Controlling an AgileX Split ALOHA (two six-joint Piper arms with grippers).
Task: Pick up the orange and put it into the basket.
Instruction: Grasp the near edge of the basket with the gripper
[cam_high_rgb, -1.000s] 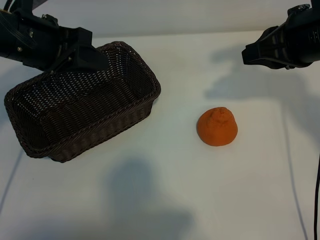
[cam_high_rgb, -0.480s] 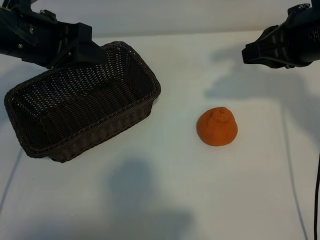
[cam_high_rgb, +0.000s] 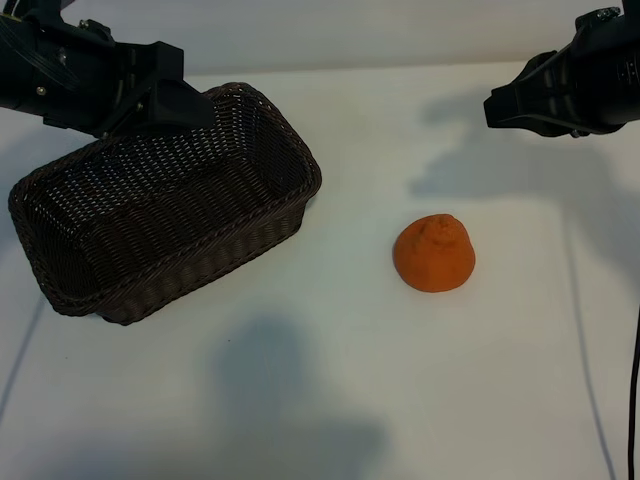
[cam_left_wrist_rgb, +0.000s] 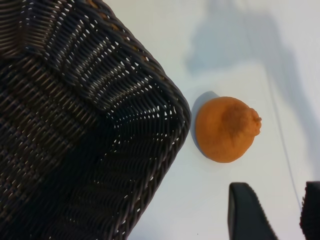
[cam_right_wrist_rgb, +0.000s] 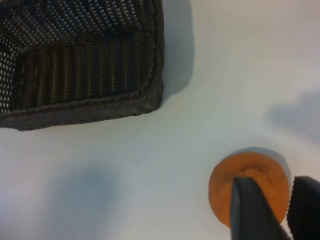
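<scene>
**Orange on bare bench, both arms raised, nothing held**

Surface: a plain white bench (cam_high_rgb: 330, 400), matte, with soft grey shadows of the arms thrown across it. A thin dark line runs along the bench near its right side and another near its left corner; what they are cannot be made out. A black cable (cam_high_rgb: 634, 400) hangs at the right edge of the exterior view. Behind the bench a pale wall; no other room detail is visible.

The orange (cam_high_rgb: 434, 253) sits on the bench, knob upward, well apart from the basket (cam_high_rgb: 160, 255) and to its right. The basket is dark brown wicker, set at an angle, with no contents visible inside.

Left pincer (cam_left_wrist_rgb: 272, 212): above the far rim of the basket in the exterior view. In its wrist view two dark fingers (cam_left_wrist_rgb: 247, 212) are parted with bare bench between them; released, holding nothing. Both fingers are cut off by the frame edge.

Right pincer (cam_right_wrist_rgb: 272, 210): raised at the far right of the bench, away from the orange. In its wrist view the fingers (cam_right_wrist_rgb: 252, 210) are parted, overlapping the orange in the line of sight but not touching it. The fingers' lower parts are cut off.

Both arms are cropped in the exterior view, bases out of view.
</scene>
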